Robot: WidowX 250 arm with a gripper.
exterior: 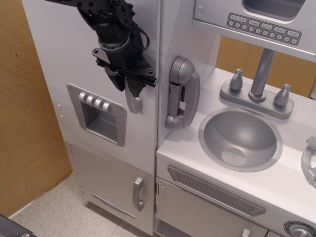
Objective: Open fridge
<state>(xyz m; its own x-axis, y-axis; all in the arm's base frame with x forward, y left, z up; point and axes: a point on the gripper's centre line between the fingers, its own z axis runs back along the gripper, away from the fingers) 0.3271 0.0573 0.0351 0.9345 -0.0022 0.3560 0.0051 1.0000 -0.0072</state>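
The fridge (74, 59) takes up the left side of the play kitchen, a tall silver-grey unit standing upright with its long axis vertical and its door face turned out toward the room. The door looks shut, lying flush with the panel to its right along a thin vertical seam. To its left there is a wooden wall (24, 123) right beside the cabinet edge, and a patch of speckled floor (54, 217) in front of the bottom.

Right of the fridge, the counter (276, 187) carries a round sink (240, 139) with a faucet (259, 74) behind it. A long vent grille (215, 192) runs under the counter edge.

The dispenser panel (98, 114) sits recessed in the door, its four buttons in a row. Below it, a shorter lower door (111, 190) has its own small handle (139, 193).

The black gripper (127, 85) hangs down against the upper door, near the seam, with its fingers set either side of the top of the curved handle (133, 101), whose lower end shows beneath them. I cannot tell whether they are actually clamped on it.

A toy phone (181, 93) hangs just right of the seam, close beside the gripper.
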